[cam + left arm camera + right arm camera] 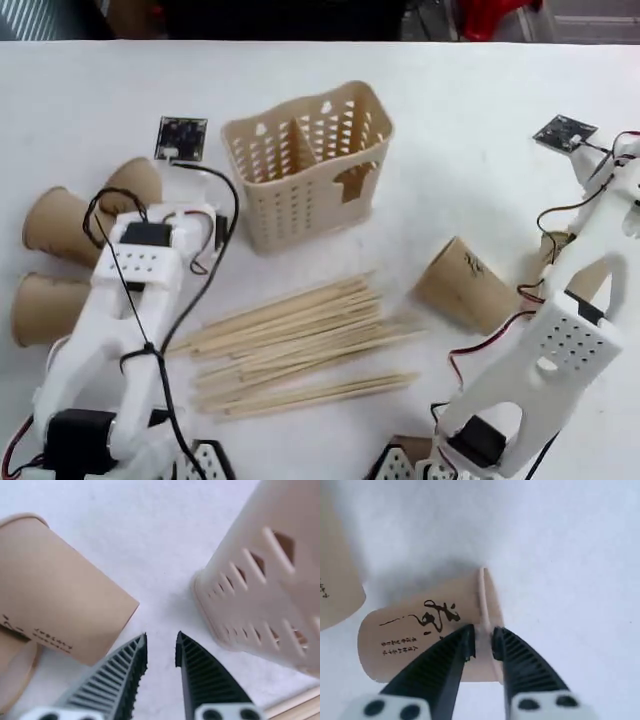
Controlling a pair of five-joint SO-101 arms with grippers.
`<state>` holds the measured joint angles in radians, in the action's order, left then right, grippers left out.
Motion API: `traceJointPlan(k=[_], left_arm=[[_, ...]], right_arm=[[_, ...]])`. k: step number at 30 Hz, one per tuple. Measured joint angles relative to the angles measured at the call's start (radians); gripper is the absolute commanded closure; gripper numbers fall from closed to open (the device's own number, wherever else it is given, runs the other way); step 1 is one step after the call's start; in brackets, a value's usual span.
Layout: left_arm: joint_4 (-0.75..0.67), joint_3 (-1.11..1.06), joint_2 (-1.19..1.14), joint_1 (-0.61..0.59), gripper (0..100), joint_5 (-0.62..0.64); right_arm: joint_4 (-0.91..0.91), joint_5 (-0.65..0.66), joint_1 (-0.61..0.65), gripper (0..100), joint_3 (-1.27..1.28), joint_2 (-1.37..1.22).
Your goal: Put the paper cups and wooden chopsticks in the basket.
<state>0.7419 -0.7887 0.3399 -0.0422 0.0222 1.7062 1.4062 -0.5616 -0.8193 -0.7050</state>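
Around the basket (pixel 300 190) — loose chopsticks (pixel 300 340), tipped cup (pixel 410 630).

From my station I see a white bench (pixel 480 110). The slotted basket (pixel 310 165) stands upright near its middle, and a loose pile of wooden chopsticks (pixel 300 345) lies on the arms' side of it. Three paper cups (pixel 55 225) lie on their sides at the left. A fourth cup (pixel 462 283) lies right of the chopsticks, and a fifth cup (pixel 420 640) lies farther right. Two small dark boards (pixel 181 138) are mounted on the arms, one on either side of the basket.
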Motion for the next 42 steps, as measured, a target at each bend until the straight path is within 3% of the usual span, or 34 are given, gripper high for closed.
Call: traceJointPlan(k=[14,21,25,32,42], left_arm=[[0.000,0.000,0.000,0.000,89,0.000],[0.000,-0.015,0.000,0.000,89,0.000],[0.000,-0.015,0.000,0.000,89,0.000],[0.000,-0.015,0.003,0.000,89,0.000],[0.000,-0.015,0.003,0.000,89,0.000]], right_arm=[[0.014,-0.095,-0.094,97.0,-0.011,0.359],[0.003,-0.055,-0.290,83.5,0.160,0.555],[-0.048,-0.043,-0.364,80.1,0.288,0.517],[-0.020,0.077,-0.342,74.2,0.394,0.305],[-0.069,0.012,-0.295,73.1,0.382,0.173]])
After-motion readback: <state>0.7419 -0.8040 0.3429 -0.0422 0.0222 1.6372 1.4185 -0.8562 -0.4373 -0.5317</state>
